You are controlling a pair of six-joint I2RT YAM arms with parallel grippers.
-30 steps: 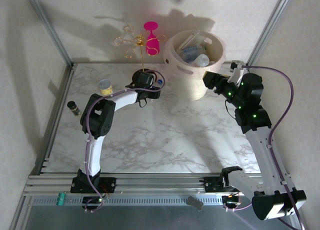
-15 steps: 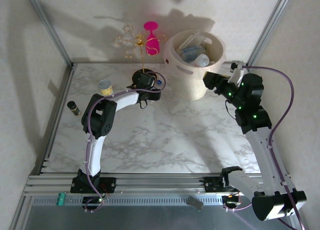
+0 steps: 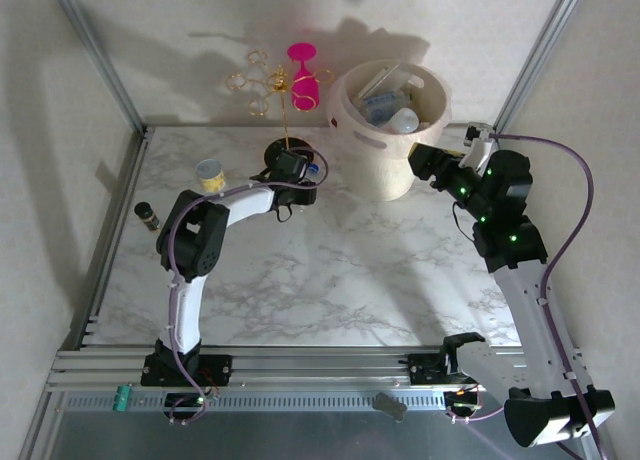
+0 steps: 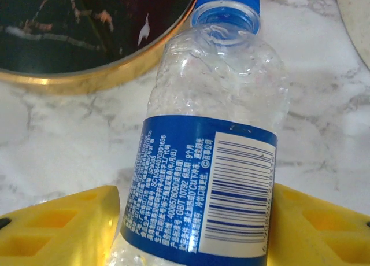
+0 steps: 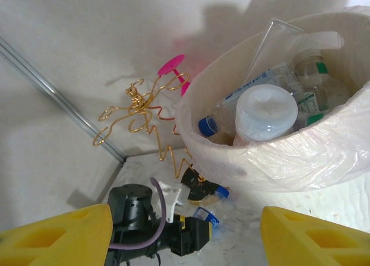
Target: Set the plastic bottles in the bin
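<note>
1 clear bottle (image 4: 214,133), blue cap and label, lying down — cream bin (image 3: 385,170) upright, more bottles (image 5: 266,113) inside

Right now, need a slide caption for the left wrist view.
Left gripper straddling a clear blue-capped bottle lying on the marble table, beside a gold-rimmed dark base.

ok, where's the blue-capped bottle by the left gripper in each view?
Top external: blue-capped bottle at the left gripper tip, left of the bin.
Left wrist: centre frame, between the yellow fingers.
Right wrist: bottom centre, below the bin.
Shared landmark: gold-rimmed stand base beside it.
</note>
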